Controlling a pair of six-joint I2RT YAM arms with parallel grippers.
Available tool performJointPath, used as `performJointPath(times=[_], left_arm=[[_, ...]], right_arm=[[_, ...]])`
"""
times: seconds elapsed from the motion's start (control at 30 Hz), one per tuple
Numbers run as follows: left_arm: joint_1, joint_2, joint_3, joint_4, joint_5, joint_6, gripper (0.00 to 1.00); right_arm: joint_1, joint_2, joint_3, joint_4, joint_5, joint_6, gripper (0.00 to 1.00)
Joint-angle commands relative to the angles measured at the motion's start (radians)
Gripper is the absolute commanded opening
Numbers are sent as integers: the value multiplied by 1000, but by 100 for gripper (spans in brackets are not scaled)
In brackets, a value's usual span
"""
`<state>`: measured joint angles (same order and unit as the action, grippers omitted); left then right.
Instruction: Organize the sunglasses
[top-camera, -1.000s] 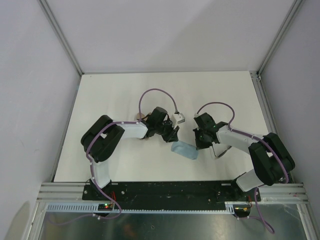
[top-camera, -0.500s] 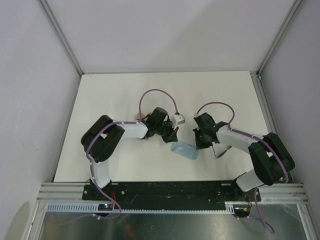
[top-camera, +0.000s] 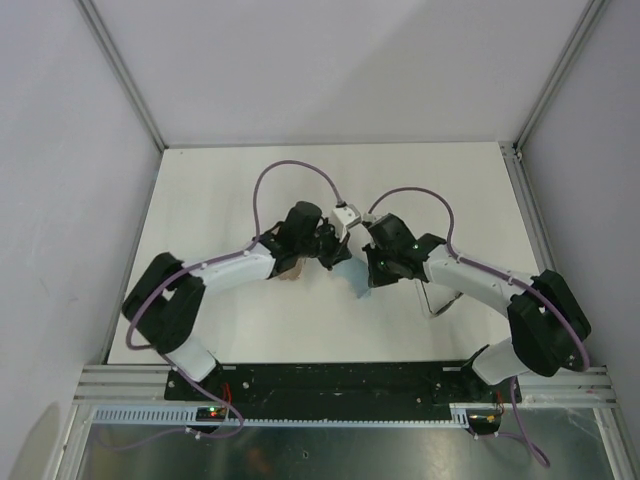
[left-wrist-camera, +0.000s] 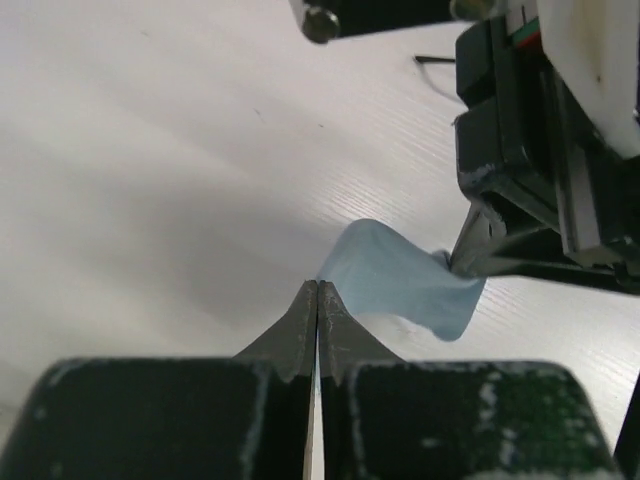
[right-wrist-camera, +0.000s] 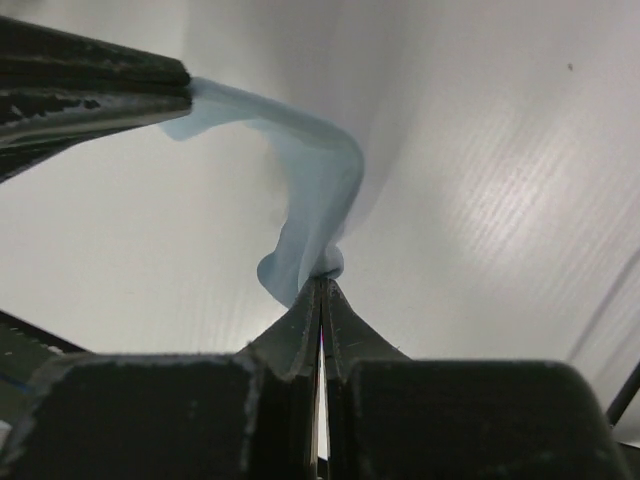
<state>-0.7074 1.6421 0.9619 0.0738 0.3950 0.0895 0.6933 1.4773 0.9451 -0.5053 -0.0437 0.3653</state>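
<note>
Left gripper (left-wrist-camera: 317, 292) pinched shut on one end of cloth (left-wrist-camera: 400, 280); right gripper (right-wrist-camera: 322, 288) clamped on the other end, cloth slung between. Sunglasses (top-camera: 432, 303) on table (top-camera: 220, 200), near cloth's right, partly under right forearm (top-camera: 470, 282); long axis and heading unclear.

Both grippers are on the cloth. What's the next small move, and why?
Probably draw them slightly apart: the left gripper and right gripper each pinch an edge of the light blue cloth, which sags curled between them. Spreading should flatten it.
</note>
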Motion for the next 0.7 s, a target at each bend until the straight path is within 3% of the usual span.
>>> performJointPath(times=[0.0,0.43,0.67], left_arm=[[28,-106,-53,21,-113,-47,0],[123,-396,-152,-48,-345,-56,0],[217,-481,-200,-61,-386,-23,0]], right_arm=[[51,-40,73,39,-12,56,0],[202,82,212,244,-64,174,0],[252,203,292,339,-62,219,0]])
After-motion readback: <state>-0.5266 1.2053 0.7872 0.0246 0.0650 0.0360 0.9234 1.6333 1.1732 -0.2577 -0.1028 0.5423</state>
